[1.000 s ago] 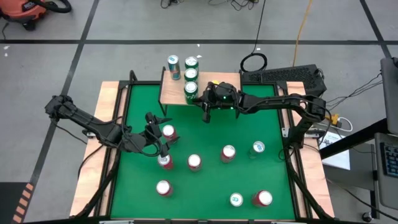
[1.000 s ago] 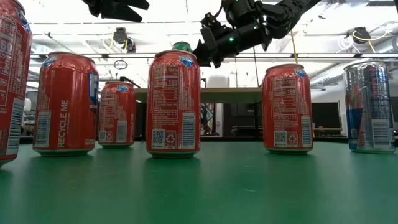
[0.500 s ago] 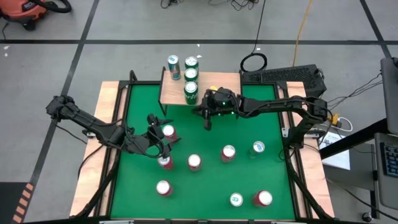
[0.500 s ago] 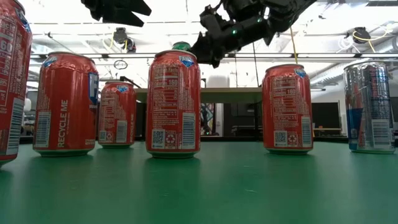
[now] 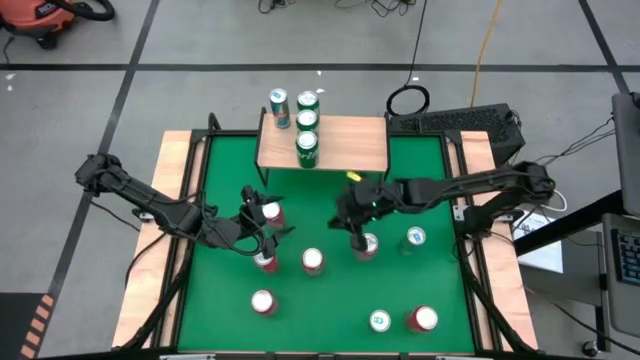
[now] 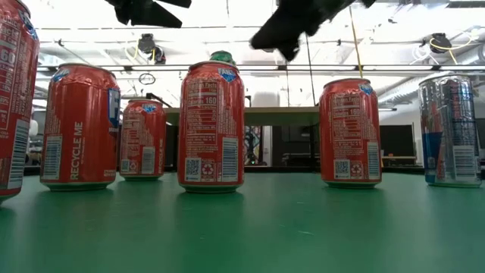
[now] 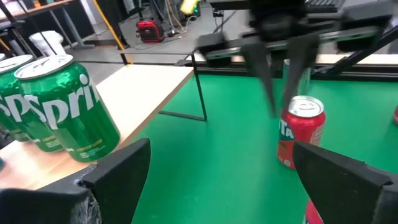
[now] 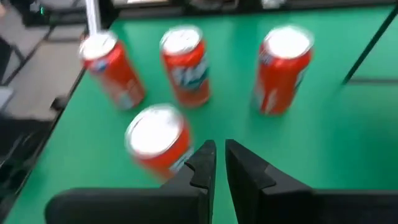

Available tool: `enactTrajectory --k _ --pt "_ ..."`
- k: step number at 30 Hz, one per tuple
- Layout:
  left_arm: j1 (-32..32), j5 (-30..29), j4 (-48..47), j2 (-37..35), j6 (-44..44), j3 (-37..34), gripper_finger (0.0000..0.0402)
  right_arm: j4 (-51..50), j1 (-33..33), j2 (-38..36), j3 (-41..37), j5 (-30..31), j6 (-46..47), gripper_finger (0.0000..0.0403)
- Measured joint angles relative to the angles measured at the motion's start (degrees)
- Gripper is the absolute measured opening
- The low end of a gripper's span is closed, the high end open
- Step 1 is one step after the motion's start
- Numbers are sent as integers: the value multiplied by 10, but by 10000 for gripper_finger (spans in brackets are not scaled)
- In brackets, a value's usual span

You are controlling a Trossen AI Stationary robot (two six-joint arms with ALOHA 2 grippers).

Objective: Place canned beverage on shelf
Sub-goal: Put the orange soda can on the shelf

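High view: green-topped table [image 5: 330, 300] with a small light wooden plank shelf [image 5: 345, 145] on thin black legs at its far edge. Four cans stand at the shelf's left end: three green soda cans [image 5: 307, 148] in a row and a silver-blue can [image 5: 279, 107] beside the farthest one. Left gripper [image 5: 262, 222], fingers spread wide and holding nothing, hangs over the table's left-middle, just beside a red soda can [image 5: 270, 212]; another red can [image 5: 265, 260] is right below it. Right gripper [image 5: 358, 232], fingers nearly together and empty, sits over mid-table just above a red can [image 5: 367, 244]. More cans loose on the green: red ones at [image 5: 313, 261], [image 5: 263, 302], [image 5: 421, 320], white-green tops at [image 5: 415, 238] and [image 5: 380, 321].

Low view: red cans in a line, the nearest centre one [image 6: 211, 125] upright, a silver-blue can [image 6: 452, 130] at the right edge. Both grippers are dark shapes up top, left [image 6: 148, 10], right [image 6: 292, 30]. Shelf plank is visible behind the cans [image 6: 273, 115].

Left wrist view: wide-apart dark fingers [image 7: 118, 171] frame green Sprite cans [image 7: 74, 109] on the plank, and the right gripper [image 7: 283, 81] above a red can [image 7: 300, 130].

Right wrist view: fingers [image 8: 202, 163] almost touching, a narrow slit between, nothing in it. Four red cans below, blurred, nearest [image 8: 158, 137].
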Motion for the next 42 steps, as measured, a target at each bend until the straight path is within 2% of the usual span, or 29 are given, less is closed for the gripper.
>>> enactTrajectory --k 8,17,20,33,42 --pt "0 17 3 0 -19 0 384 -108 106 -74 5 21 66 29" --pt "-15 21 15 18 -46 0 384 -276 204 -147 11 178 210 29" --pt "-19 21 23 34 -45 0 384 -325 230 -158 11 207 256 29" --pt "-18 31 74 65 -29 0 384 -461 295 -178 11 206 418 29" --pt "-18 33 76 65 -25 0 384 -498 316 -178 11 193 458 30"
